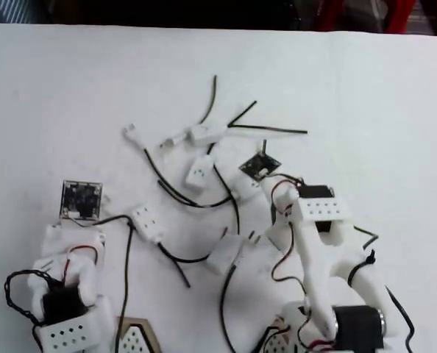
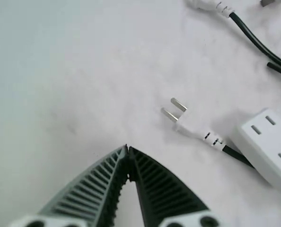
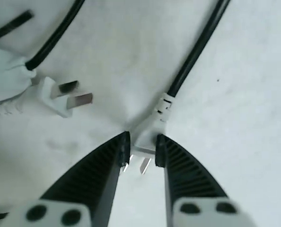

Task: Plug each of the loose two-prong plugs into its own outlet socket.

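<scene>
Plugs and outlet sockets are scattered around the middle of the white worktop point(image 1: 380, 95), all mixed up with black cords. The right pincer point(image 3: 141, 140) is clamped on one white two-prong plug point(image 3: 147, 136). It squeezes the body from both sides, with the prongs poking back toward the wrist camera and the plug's black cord point(image 3: 197, 47) running off across the worktop. Just beside it a second plug point(image 3: 57, 97) lies flat with its prongs bare, not touching the pincer.

The left pincer point(image 2: 127, 151) has its tips pressed together with nothing between them, over a bare patch of worktop. Near it lies a third plug point(image 2: 184, 122), flat, with both prongs pointing away from a white socket block point(image 2: 268, 146) that sits right beside its cord.

From the high view you can pick out a few sockets. The left socket point(image 1: 146, 220) is near the left arm, the middle socket point(image 1: 198, 173) is farther out, and the lower socket point(image 1: 226, 254) is next to the right arm.
</scene>
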Tool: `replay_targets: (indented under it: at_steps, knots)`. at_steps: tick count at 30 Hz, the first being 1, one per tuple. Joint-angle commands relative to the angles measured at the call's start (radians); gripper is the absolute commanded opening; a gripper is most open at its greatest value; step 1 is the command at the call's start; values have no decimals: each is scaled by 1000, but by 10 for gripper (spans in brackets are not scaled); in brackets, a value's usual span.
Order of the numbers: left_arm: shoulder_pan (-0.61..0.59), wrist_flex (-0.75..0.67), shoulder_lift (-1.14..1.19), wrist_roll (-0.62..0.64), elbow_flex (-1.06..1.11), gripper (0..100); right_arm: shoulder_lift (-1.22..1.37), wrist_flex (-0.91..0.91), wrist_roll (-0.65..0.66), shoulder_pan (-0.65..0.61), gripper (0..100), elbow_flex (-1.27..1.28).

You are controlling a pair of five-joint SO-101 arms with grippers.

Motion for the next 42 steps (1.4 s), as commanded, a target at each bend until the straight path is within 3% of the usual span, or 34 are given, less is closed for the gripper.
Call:
replay_targets:
  at_steps: [1,13,22,31,42]
  knots:
    - [-1,-18,-10,-9,-9,24,81,-18,8,5,70,-35]
    - [-1,-18,-10,-9,-8,24,265,117,8,4,112,-181]
    - [-1,-18,-10,-9,-8,24,292,116,9,5,98,-195]
    - [-1,-18,-10,-9,-8,24,285,108,9,38,18,-230]
    - [-1,-18,-10,-9,-8,24,219,248,130,96,18,-262]
